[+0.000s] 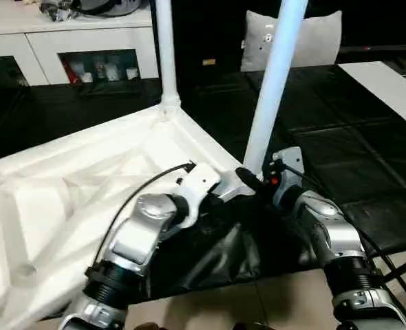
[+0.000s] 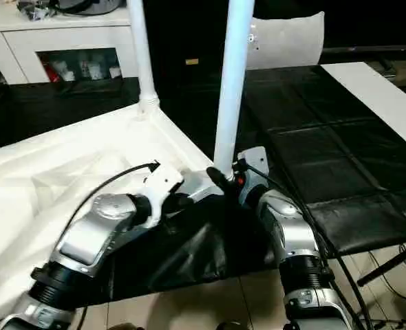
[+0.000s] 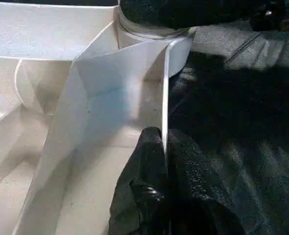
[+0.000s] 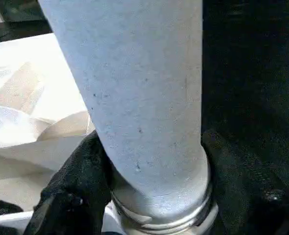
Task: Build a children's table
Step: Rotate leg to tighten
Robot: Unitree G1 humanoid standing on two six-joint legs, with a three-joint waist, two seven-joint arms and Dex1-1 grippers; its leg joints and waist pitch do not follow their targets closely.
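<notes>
The white table top lies upside down on the left, ribbed underside up. One white leg stands upright in its far corner socket. A second leg rises from the near corner socket, leaning slightly to the right. My right gripper is shut on the base of this leg, with a black finger on each side just above the socket. My left gripper is shut on the thin rim wall of the table top, right beside that same corner.
A black padded mat covers the surface to the right, with a black sheet crumpled under my forearms. A grey-white cushion stands at the back, a white cabinet at the back left, and a white board at the far right.
</notes>
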